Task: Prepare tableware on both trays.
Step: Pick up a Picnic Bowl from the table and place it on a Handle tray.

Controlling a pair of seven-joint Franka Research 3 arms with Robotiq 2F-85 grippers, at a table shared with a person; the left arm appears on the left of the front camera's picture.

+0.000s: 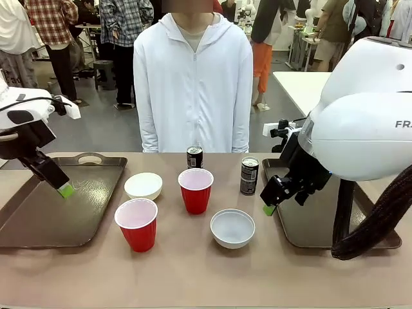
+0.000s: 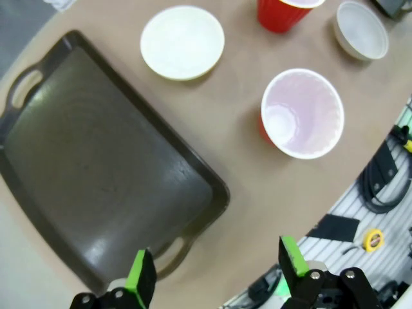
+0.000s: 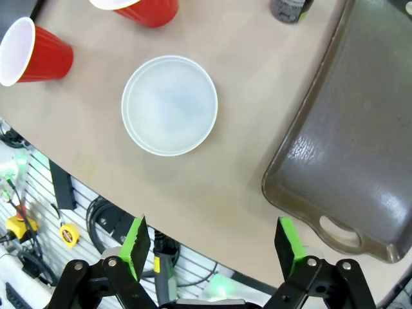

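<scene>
Two dark brown trays lie at the table's sides, the left tray [image 1: 38,219] and the right tray [image 1: 309,232], both bare. Between them stand two red cups [image 1: 136,225] [image 1: 195,190], two white bowls [image 1: 143,186] [image 1: 232,228] and two dark cans [image 1: 194,156] [image 1: 249,175]. My left gripper [image 1: 65,189] hovers open over the left tray [image 2: 96,174], holding nothing. My right gripper [image 1: 270,208] hangs open at the right tray's near-left edge, above the table and beside a bowl [image 3: 170,105]. Both stand wide open in the wrist views, the left gripper [image 2: 215,273] and the right gripper [image 3: 212,241].
A person in a white hooded jacket [image 1: 193,84] stands at the far side of the table, hands out of sight. The near table edge [image 3: 193,212] shows in my right wrist view, with cables and rails below it.
</scene>
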